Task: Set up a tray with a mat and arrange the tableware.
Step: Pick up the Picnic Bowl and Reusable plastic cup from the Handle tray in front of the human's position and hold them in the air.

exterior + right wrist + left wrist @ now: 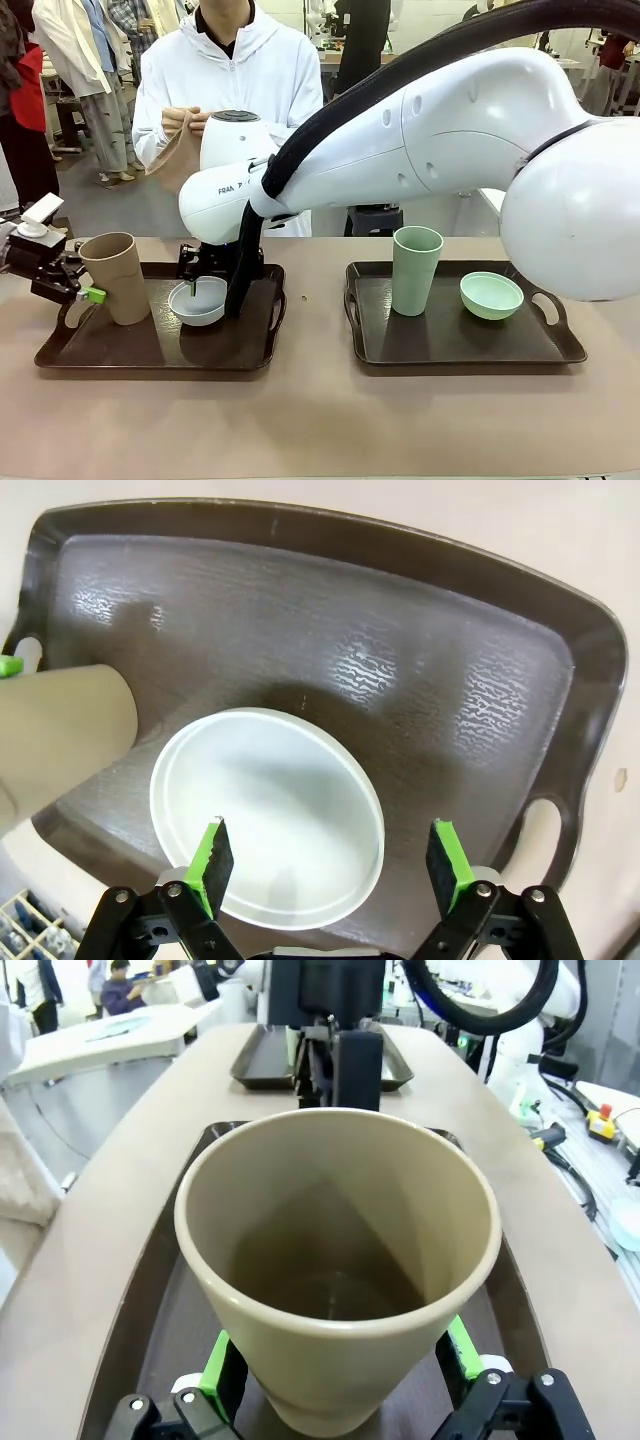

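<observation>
Nearest on the brown table [320, 420] lie two dark trays side by side, a little apart. Each carries one cup and one bowl, so there are two cups and two bowls in all.

On the left tray [150, 350] the tan cup [115, 278] stands at the left end, leaning slightly. The white bowl [198, 300] sits near the middle, close to the cup. The left gripper [335, 1340] is spread wide with a green pad on either side of the tan cup's lower wall – released, not clenched. Whether a pad touches the wall cannot be told. The right arm reaches across the middle, and the right gripper [328, 832] hangs over the white bowl, its two fingers parted above the rim and holding nothing.

On the right tray [450, 345] the pale green cup [416, 270] stands upright at the left, with the pale green bowl [491, 295] to its right – apart.

At the far side, one person [240, 70] in white holds a tan sheet [180, 158] in both hands.
</observation>
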Tool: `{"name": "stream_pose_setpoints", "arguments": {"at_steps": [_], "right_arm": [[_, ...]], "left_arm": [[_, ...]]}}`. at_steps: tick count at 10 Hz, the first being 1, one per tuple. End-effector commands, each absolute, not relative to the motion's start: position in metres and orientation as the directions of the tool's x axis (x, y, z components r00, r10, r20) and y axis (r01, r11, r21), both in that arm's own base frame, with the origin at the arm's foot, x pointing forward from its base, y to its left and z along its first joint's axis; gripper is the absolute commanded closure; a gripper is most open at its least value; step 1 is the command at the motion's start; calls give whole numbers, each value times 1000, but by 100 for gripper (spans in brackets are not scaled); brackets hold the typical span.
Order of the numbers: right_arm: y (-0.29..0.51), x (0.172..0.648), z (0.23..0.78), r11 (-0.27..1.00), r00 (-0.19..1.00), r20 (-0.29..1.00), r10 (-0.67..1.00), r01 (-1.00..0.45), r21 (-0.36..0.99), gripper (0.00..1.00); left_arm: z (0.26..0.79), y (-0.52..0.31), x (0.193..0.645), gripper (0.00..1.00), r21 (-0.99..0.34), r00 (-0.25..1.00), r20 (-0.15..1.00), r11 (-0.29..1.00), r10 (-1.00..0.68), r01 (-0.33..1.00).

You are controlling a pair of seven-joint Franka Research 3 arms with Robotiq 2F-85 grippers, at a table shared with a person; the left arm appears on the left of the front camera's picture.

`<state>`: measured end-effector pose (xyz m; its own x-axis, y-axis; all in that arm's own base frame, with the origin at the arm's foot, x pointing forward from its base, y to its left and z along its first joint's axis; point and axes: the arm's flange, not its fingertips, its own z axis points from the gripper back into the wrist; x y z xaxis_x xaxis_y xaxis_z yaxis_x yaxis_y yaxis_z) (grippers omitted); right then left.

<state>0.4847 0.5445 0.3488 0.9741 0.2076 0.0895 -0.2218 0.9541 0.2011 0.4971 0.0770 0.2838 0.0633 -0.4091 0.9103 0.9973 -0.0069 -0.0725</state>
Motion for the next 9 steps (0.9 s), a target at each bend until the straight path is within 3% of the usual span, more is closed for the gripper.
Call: {"name": "stream_pose_setpoints", "arguments": {"at_steps": [1, 5, 6, 7, 8, 9], "right_arm": [[552, 488, 346, 966, 980, 89, 176, -189, 176, 0], [552, 490, 341, 973, 983, 79, 165, -175, 149, 0], [551, 487, 339, 971, 978, 65, 197, -204, 122, 39], [551, 486, 339, 972, 979, 57, 197, -202, 123, 57], [549, 486, 339, 973, 980, 56, 191, -197, 118, 96], [550, 484, 340, 974, 979, 55, 195, -200, 107, 100]], "left_arm": [[277, 75, 498, 0, -59, 30, 913, -60, -408, 996], [266, 59, 502, 0, -73, 35, 924, -86, -380, 994], [264, 56, 501, 24, -60, 21, 926, -93, -377, 994], [265, 55, 502, 55, -70, 27, 929, -102, -370, 992], [266, 57, 503, 80, -69, 28, 930, -98, -365, 993], [267, 60, 503, 100, -68, 30, 930, -92, -366, 993]]}}
